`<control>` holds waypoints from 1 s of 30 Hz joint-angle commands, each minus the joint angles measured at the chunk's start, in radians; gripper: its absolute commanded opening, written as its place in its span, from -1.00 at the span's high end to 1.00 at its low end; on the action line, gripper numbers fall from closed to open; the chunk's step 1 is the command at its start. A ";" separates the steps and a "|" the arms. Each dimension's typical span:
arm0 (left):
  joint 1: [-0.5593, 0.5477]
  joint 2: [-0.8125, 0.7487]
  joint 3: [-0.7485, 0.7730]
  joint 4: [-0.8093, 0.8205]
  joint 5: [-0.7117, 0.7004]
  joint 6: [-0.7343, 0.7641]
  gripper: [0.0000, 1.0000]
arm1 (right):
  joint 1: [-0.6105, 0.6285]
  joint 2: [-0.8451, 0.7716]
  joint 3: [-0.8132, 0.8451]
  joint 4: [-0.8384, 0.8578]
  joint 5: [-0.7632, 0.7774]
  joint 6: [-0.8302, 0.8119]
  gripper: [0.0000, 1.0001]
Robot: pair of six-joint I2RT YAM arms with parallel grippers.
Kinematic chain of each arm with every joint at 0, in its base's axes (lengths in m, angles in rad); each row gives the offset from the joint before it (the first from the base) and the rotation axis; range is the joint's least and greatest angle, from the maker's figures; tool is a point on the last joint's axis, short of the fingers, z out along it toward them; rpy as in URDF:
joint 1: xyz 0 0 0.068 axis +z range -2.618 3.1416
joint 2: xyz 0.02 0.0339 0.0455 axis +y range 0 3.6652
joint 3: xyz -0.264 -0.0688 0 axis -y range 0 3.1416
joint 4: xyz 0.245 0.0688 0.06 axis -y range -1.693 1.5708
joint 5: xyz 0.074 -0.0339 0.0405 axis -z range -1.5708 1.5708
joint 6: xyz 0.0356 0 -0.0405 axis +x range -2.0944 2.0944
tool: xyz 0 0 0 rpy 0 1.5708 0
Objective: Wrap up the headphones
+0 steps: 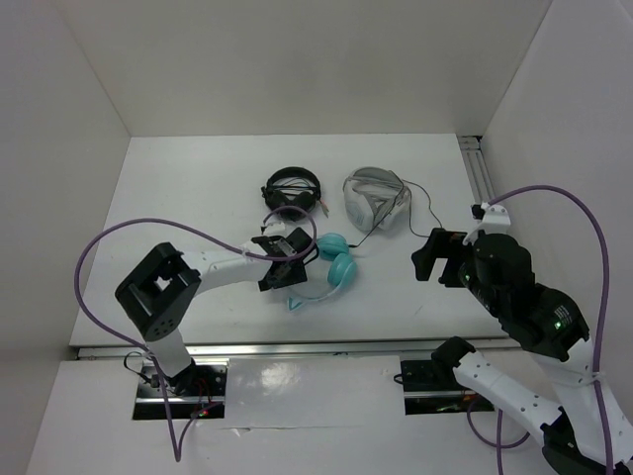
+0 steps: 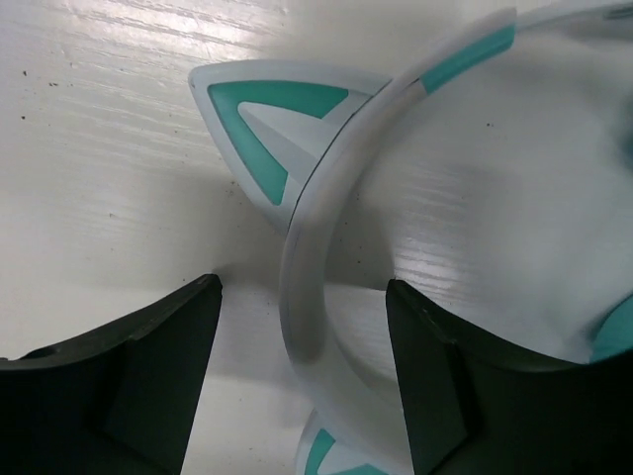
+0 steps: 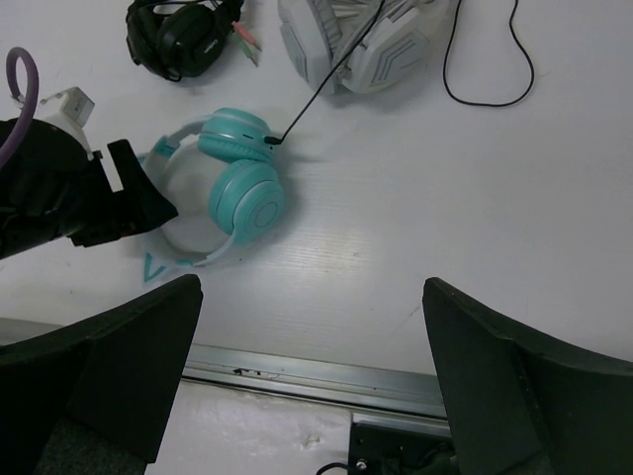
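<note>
The teal headphones [image 1: 336, 260] lie flat near the table's middle, ear cups together, and also show in the right wrist view [image 3: 244, 184]. Their pale headband [image 2: 315, 247] with a cat ear [image 2: 265, 121] runs between the fingers of my left gripper [image 2: 305, 292], which is open and straddles the band low over the table [image 1: 280, 263]. The thin black cable [image 3: 326, 79] leaves the upper ear cup and runs up over the grey-white headphones. My right gripper [image 3: 309, 292] is open and empty, held above the table to the right of the headphones [image 1: 433, 259].
Smaller black headphones [image 1: 293, 188] and grey-white headphones [image 1: 374, 198] lie behind the teal pair. A loop of black cable [image 3: 495, 94] lies right of the grey-white pair. A metal rail [image 1: 480, 168] stands at the back right; a metal strip [image 3: 316, 374] edges the table's front.
</note>
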 commanded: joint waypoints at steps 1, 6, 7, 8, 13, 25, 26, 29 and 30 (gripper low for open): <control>-0.001 0.041 0.001 -0.007 -0.022 -0.056 -0.57 | 0.006 -0.004 -0.011 0.049 -0.014 -0.019 -1.00; -0.001 0.041 -0.076 0.005 -0.022 -0.103 -0.28 | 0.006 -0.014 -0.011 0.058 -0.014 -0.019 -1.00; 0.008 0.027 -0.086 0.005 -0.022 -0.103 -0.19 | 0.006 -0.014 -0.011 0.058 -0.014 -0.019 -1.00; 0.008 0.027 -0.096 0.016 -0.022 -0.103 0.08 | 0.006 -0.014 -0.011 0.058 -0.014 -0.019 -1.00; 0.008 0.027 -0.096 -0.008 -0.013 -0.094 1.00 | 0.006 -0.014 -0.011 0.077 -0.026 -0.019 -1.00; -0.131 -0.534 0.165 -0.605 -0.321 0.054 1.00 | 0.006 -0.178 -0.187 0.412 -0.382 -0.106 -1.00; -0.131 -0.601 0.197 -0.624 -0.334 0.092 1.00 | 0.006 -0.166 -0.188 0.444 -0.412 -0.123 -1.00; -0.115 -0.664 0.344 -0.688 -0.344 0.238 1.00 | 0.006 -0.089 -0.206 0.486 -0.563 -0.152 -1.00; -0.090 -0.675 0.380 -0.700 -0.344 0.308 1.00 | 0.006 -0.068 -0.206 0.518 -0.596 -0.171 -1.00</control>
